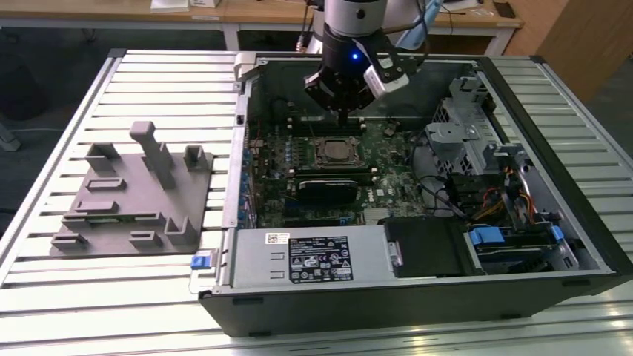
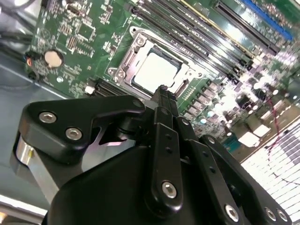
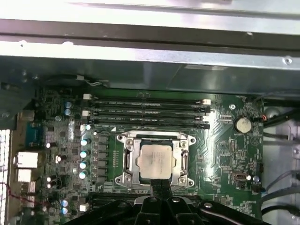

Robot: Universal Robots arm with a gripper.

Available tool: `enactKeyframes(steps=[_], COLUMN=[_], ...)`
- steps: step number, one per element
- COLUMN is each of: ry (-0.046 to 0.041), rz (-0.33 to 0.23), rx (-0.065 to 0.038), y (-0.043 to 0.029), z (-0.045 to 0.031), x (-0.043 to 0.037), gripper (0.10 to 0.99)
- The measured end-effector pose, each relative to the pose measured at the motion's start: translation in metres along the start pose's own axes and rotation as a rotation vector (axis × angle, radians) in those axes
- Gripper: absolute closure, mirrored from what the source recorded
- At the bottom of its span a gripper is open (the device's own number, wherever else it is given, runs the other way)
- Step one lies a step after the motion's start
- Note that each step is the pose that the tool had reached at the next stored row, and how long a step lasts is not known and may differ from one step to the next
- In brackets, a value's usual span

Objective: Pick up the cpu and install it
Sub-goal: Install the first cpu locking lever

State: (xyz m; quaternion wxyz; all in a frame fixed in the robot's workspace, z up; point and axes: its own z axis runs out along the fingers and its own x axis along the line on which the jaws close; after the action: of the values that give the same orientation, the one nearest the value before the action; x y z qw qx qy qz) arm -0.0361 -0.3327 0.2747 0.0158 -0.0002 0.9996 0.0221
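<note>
your gripper [image 1: 342, 111] hangs over the open pc case [image 1: 554, 267] in the exterior view, just above the motherboard [image 3: 225, 145]. fingers [image 2: 161, 101] look pressed together w/ nothing between them, so it's closed and empty as far as i can judge. the cpu [image 3: 154, 161] already lies flat inside the metal-framed socket [image 3: 124, 161], silver top up, seen in both wrist views; fingertips hover a little way above it, not touching. flat and square in the frame suggests it's seated, prob. why the fingers aren't on it. ram slots [image 3: 145, 110] run just beside the socket. the grey tray [image 1: 133, 196] sits well apart on the slatted table [image 1: 59, 89], toward the exterior view's left.
</note>
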Motion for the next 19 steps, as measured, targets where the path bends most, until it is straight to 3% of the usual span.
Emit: enactKeyframes(steps=[19], ry=[-0.0006], rz=[0.013], rx=[0.0], y=[-0.0001], z=[0.0014], x=[0.0037], gripper=[0.98])
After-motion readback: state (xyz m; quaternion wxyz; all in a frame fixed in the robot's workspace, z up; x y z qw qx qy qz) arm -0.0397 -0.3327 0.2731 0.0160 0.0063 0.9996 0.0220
